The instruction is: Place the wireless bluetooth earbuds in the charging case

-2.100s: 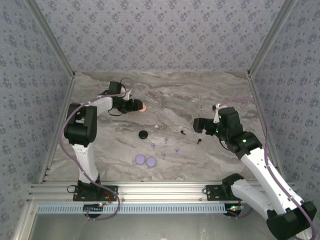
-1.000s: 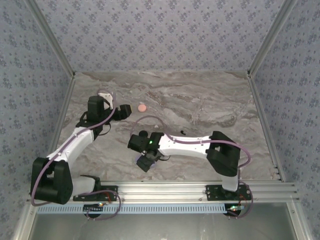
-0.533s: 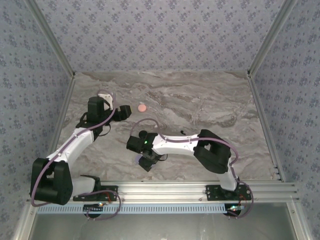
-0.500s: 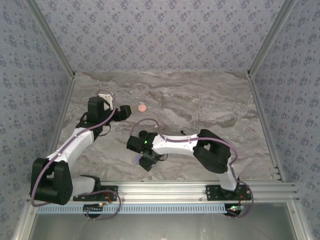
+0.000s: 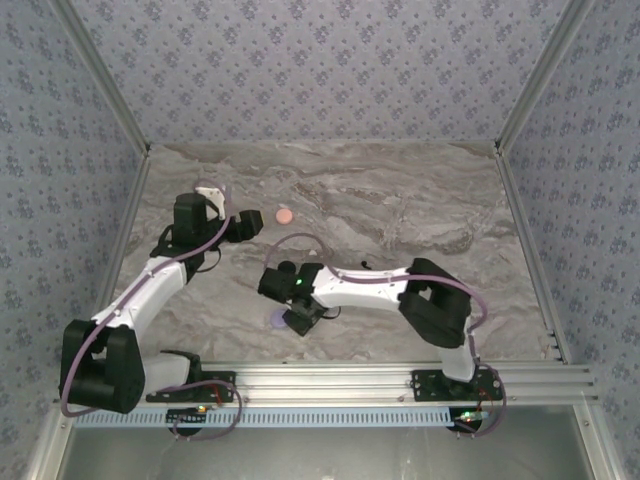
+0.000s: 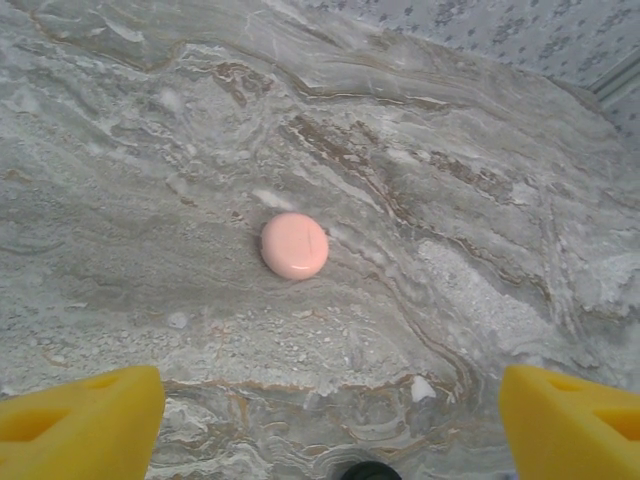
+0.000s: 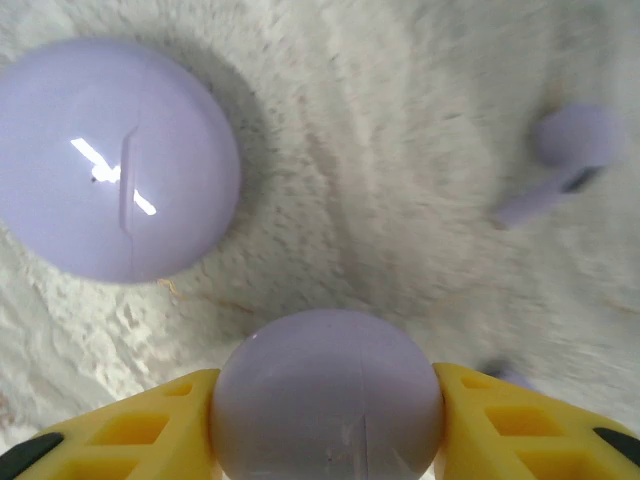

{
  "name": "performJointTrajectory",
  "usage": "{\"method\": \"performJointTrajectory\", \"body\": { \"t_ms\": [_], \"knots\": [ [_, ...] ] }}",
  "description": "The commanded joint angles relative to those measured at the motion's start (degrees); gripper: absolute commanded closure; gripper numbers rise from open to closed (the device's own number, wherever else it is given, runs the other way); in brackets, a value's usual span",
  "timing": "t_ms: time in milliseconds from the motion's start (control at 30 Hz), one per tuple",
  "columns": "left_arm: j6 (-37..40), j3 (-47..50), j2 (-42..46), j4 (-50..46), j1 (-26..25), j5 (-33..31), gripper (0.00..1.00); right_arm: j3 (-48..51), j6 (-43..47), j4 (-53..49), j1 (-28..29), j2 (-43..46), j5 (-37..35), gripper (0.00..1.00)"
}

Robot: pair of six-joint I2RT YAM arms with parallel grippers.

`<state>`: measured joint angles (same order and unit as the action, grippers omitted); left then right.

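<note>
My right gripper [image 7: 328,425] is shut on a round lavender charging case [image 7: 328,395], with both yellow fingers pressed against its sides. A second lavender round case [image 7: 115,160] lies on the table just beyond it to the left. A small lavender stemmed earbud [image 7: 565,160] lies to the upper right. From above, the right gripper [image 5: 297,322] is low over the near-middle of the table, beside a lavender disc [image 5: 276,319]. My left gripper [image 6: 330,425] is open and holds nothing, with a pale pink round case [image 6: 294,245] on the table ahead of it.
The marble table [image 5: 400,200] is walled in by patterned panels on three sides. A tiny black earbud [image 5: 365,265] lies behind the right forearm. A dark round object [image 6: 368,470] sits at the bottom edge of the left wrist view. An aluminium rail [image 5: 330,380] runs along the near edge.
The right gripper's fingers have closed in on the lavender case, and its wrist has moved far across and down. The left arm has risen and moved across, still open.
</note>
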<state>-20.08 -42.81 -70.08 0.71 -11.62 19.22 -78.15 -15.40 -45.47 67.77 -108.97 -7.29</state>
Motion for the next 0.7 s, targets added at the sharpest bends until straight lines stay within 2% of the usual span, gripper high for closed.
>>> {"method": "performJointTrajectory", "body": {
  "t_ms": [0,133,267,467,667],
  "knots": [
    [0.1,-1.9,1.6,1.8,0.2,5.7,0.15,1.3,4.4,0.8,-1.6,9.5,-6.2,0.51],
    [0.2,-4.2,1.4,1.4,-0.6,12.2,0.17,3.2,10.0,3.9,-5.0,19.0,-11.4,0.51],
    [0.5,-6.8,1.2,1.3,-3.0,18.4,0.19,6.7,17.7,12.3,-9.2,28.8,-12.7,0.52],
    [1.0,-10.2,2.4,0.7,-8.5,25.6,0.20,14.3,33.1,25.7,-13.4,41.2,-10.3,0.51],
    [1.5,-11.8,5.4,0.2,-14.5,26.7,0.20,20.5,47.0,35.5,-15.4,49.7,-4.1,0.51]
  ]
}}
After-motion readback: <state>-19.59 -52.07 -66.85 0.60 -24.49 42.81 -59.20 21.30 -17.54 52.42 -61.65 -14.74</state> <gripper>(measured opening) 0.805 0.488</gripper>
